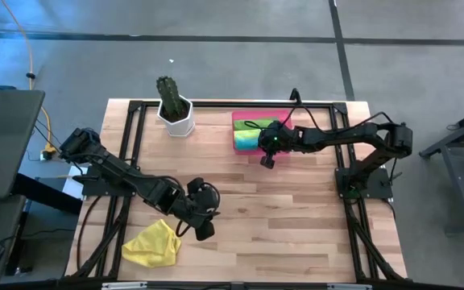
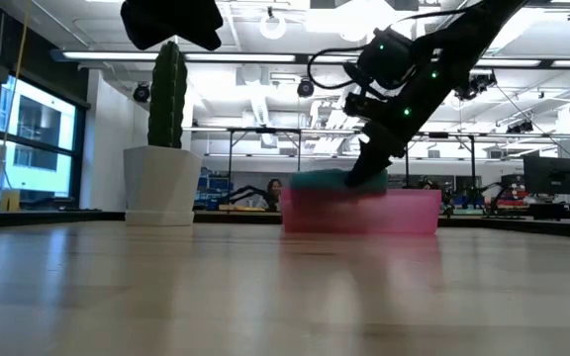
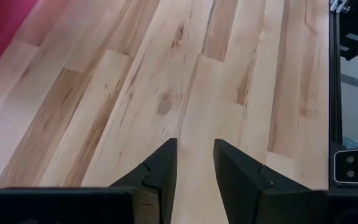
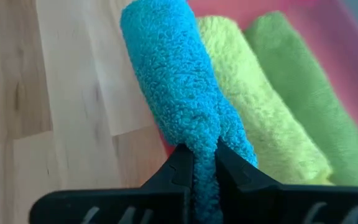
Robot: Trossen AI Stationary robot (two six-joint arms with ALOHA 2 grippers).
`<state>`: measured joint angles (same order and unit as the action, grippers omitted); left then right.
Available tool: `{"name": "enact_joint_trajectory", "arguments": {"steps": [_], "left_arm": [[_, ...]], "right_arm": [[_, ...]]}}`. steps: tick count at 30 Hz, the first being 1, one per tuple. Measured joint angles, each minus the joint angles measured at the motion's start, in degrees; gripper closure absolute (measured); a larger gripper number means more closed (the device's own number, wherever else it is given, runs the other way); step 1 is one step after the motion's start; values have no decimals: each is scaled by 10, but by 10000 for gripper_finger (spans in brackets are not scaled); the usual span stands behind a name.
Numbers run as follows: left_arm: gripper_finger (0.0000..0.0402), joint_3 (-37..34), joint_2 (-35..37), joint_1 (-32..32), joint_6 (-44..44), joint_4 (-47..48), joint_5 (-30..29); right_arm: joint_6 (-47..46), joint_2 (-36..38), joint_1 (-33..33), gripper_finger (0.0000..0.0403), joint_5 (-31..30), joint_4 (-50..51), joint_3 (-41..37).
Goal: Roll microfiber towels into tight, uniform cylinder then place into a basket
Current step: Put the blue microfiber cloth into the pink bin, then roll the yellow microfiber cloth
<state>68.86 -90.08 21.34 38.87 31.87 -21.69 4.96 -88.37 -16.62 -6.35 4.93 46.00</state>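
The yellow towel (image 1: 151, 243) lies crumpled and unrolled just beside the left gripper (image 1: 203, 226), on the side toward the table's near-left corner. It is the only cloth not yet rolled, so the left arm waiting next to it makes sense. In the left wrist view, that gripper's fingers (image 3: 160, 171) stand partly spread with a narrow gap, nothing between them, and only bare table (image 3: 185, 93) ahead.

Left of centre, the cactus pot (image 1: 176, 118) stands at the far edge, well apart from both grippers and out of the working lanes.

The right gripper (image 1: 267, 157) sits at the near rim of the pink basket (image 1: 261, 117). Its jaws are pressed together on the end of the rolled teal towel (image 4: 179, 106), pinching a fold of pile. The roll runs straight out ahead of the fingers, overhanging the basket's edge, parallel to the two lime green rolls (image 4: 263, 118) that already lie side by side just beyond it. Holding it by one end probably keeps the cylinder from unwinding while it is lined up with its neighbours. The next step, I judge, is to settle it fully inside before letting go.
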Motion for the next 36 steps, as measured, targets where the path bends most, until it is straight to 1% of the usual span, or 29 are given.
{"name": "enact_joint_trajectory", "arguments": {"steps": [7,11,13,16,22,25,28,31,34,36], "left_arm": [[308,0,0,0,0,-1,0],[308,0,0,0,0,-1,0],[308,0,0,0,0,-1,0],[308,0,0,0,0,0,0],[308,0,0,0,0,0,0],[308,0,0,0,0,1,0],[308,0,0,0,0,1,0],[308,0,0,0,0,2,4],[308,0,0,0,0,3,16],[308,0,0,0,0,5,24]], "right_arm": [[-2,-35,0,396,6,-6,2],[-1,-35,0,394,8,-5,2],[-1,-34,0,385,8,-6,2],[0,-34,0,360,8,-6,1],[13,-34,0,284,8,0,4],[10,-33,0,252,8,47,35],[9,-31,0,231,8,131,95],[9,-31,0,223,8,223,153],[9,-31,5,223,8,284,199],[7,-31,12,222,20,319,224]]}}
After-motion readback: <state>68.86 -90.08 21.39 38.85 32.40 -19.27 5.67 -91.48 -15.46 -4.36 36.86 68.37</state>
